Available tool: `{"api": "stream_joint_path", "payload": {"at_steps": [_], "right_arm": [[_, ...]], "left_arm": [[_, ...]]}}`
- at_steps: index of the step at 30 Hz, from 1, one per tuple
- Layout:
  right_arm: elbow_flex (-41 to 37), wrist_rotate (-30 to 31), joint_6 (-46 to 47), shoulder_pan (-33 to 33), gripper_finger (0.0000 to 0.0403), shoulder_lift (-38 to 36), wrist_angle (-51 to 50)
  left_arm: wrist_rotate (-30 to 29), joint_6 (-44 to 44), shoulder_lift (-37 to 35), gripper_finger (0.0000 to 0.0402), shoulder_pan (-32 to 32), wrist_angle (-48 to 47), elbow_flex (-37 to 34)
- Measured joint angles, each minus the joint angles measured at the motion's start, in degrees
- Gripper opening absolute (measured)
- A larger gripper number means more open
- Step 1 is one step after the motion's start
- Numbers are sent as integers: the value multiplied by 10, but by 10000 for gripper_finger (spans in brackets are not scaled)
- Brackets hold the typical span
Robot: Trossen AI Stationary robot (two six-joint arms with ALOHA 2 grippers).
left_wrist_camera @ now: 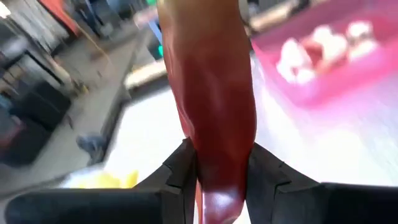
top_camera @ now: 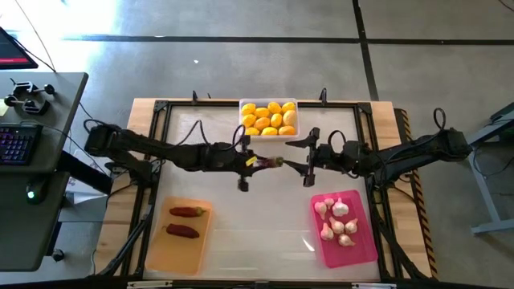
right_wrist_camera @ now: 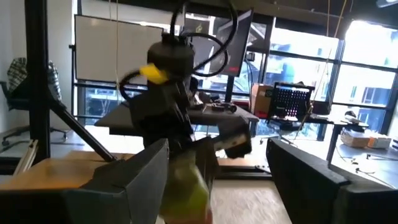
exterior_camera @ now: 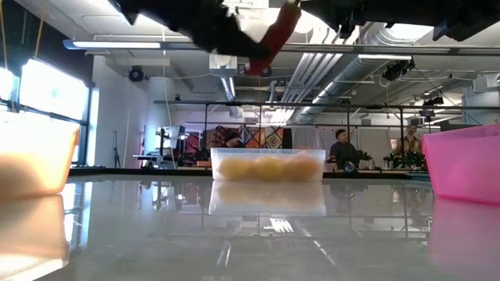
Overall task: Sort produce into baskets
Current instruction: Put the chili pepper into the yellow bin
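Note:
A dark red chili pepper (top_camera: 266,162) hangs in the air over the table's middle, between my two grippers. My left gripper (top_camera: 254,161) comes from the left and is shut on it; the low view shows the chili (exterior_camera: 275,35) high above the table top. My right gripper (top_camera: 308,161) faces it from the right, open, its fingers on either side of the chili's green stem end (right_wrist_camera: 186,186). Two more chilies (top_camera: 185,221) lie in the orange basket (top_camera: 198,250). Lemons (top_camera: 269,118) fill the clear basket (top_camera: 294,103). Garlic bulbs (top_camera: 337,221) lie in the pink basket (top_camera: 363,249). My left gripper pinches the chili's red end (left_wrist_camera: 217,155), away from the stem, between its two fingers (left_wrist_camera: 180,168). The fingers come nearly level from the table's left and lie along the chili, which sticks out forward past them. The chili is lifted clear of the table. My right gripper stands open around the stem end; whether a finger touches it, I cannot tell.
The clear basket stands at the far edge in the middle, the orange one near left, the pink one near right. A desk with a keyboard (top_camera: 18,144) stands left of the table. People (exterior_camera: 341,148) sit in the room behind.

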Motion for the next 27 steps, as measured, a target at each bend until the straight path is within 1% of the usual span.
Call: {"api": "stream_joint_path", "payload": {"at_steps": [6, 10, 16, 22, 25, 27], "right_arm": [[0, 0, 0, 1, 261, -10, -12], [0, -1, -3, 1, 261, -11, -15], [0, 24, -5, -1, 261, -11, -32], [0, 35, -5, -9, 261, -11, -42], [0, 36, -5, -11, 261, -11, -46], [0, 36, -5, -11, 261, -11, -46]], "left_arm": [[1, -46, -46, 78, -3, -198, 0], [8, -77, -80, 78, -22, -326, 0], [74, -156, -140, 78, -77, -491, 0], [142, -286, -180, 79, -141, -675, 0], [177, -340, -184, 79, -174, -736, 0], [203, -369, -184, 80, -197, -753, 0]]}}
